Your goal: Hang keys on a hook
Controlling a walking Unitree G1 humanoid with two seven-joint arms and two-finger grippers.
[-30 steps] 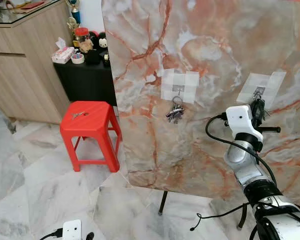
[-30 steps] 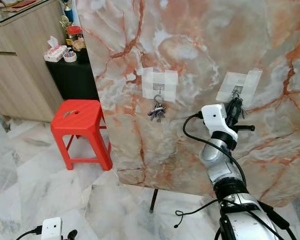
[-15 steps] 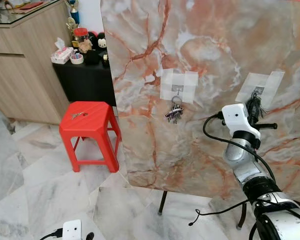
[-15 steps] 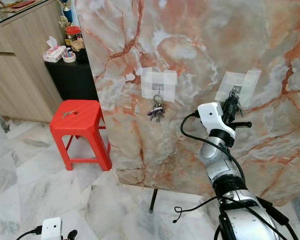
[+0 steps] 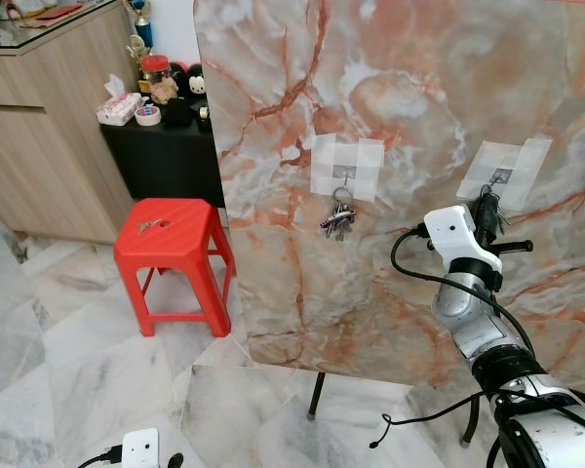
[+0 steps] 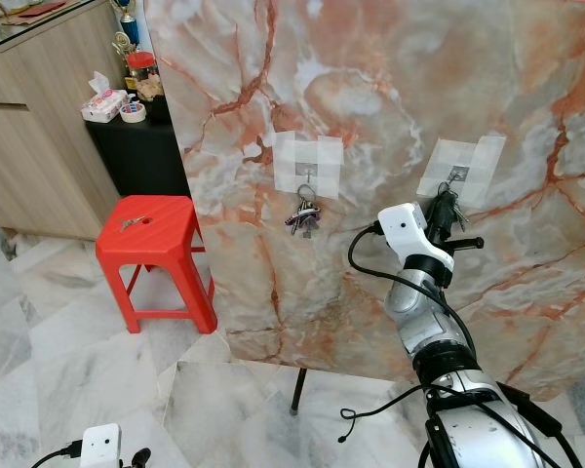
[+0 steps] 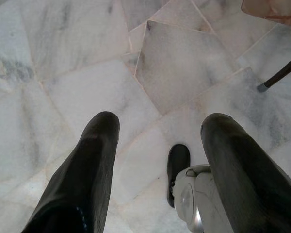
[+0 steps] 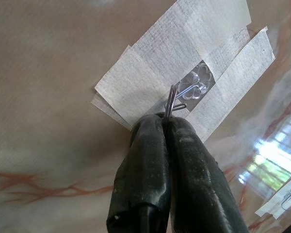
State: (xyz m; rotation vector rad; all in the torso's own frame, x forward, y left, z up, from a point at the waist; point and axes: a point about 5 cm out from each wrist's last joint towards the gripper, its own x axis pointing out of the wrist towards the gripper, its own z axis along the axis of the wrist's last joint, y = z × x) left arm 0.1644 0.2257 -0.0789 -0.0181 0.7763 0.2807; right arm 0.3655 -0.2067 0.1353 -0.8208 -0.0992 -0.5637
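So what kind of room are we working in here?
Most likely a room in a home, with a test rig set up: marble-tile floor, a wooden cabinet, a red plastic stool, and a marble-patterned board on thin legs carrying taped-on hooks.

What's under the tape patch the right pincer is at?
Under the tape patch sits a clear hook, its middle left bare. The right pincer holds a key ring against it. The keys themselves are hidden behind the fingers.

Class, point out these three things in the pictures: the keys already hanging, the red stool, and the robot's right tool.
hanging keys [image 5: 338, 222], left eye view, middle of the bunch
red stool [image 5: 169, 222], left eye view, seat top
right tool [image 8: 166, 127], right wrist view, between the fingertips
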